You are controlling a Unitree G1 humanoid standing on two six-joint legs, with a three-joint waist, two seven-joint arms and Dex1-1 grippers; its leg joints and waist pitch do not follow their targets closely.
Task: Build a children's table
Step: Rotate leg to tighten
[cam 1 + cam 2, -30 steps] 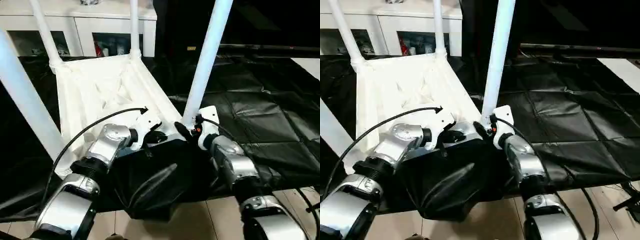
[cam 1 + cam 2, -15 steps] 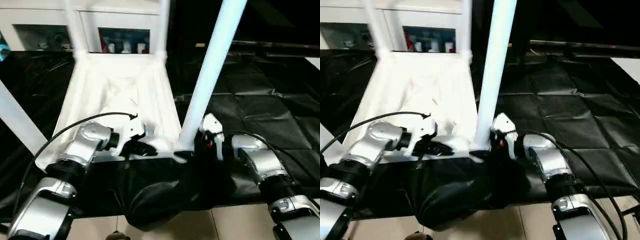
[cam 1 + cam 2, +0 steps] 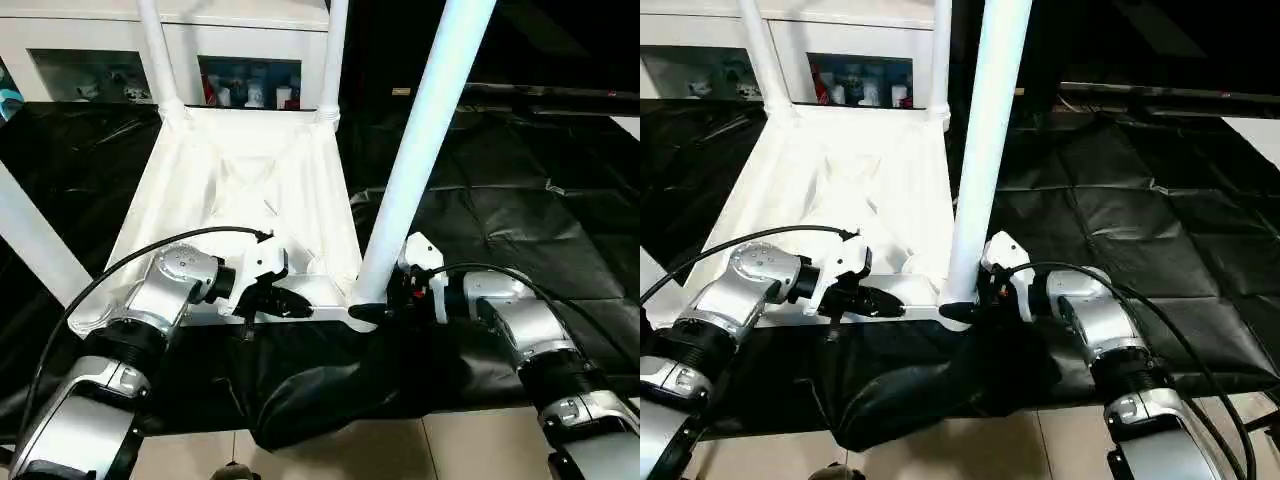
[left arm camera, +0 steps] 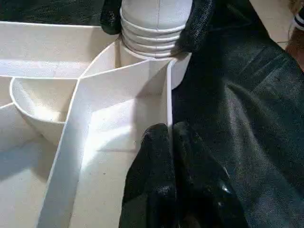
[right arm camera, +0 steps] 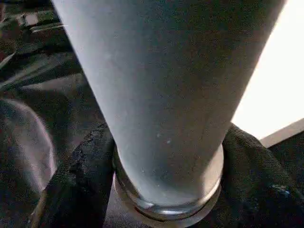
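With its fingers clamped round the base of the near-right leg (image 3: 425,140) at the corner socket, the right gripper (image 3: 385,300) grips that leg. Left gripper (image 4: 167,137) is pinched shut on the tabletop (image 3: 240,185) near edge rib. Tabletop lies upside down on black sheeting (image 3: 520,200), legs upright, cabinet (image 3: 110,45) behind.

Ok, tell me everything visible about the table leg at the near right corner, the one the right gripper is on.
The near right leg is a long, smooth white tube of plastic look, widening towards a ribbed collar at its foot. It stands nearly upright in the corner socket of the upside-down tabletop, on black sheeting. The right gripper clasps its base, one black finger on each side. The left gripper, shut, rests on the tabletop's near rim beside it.
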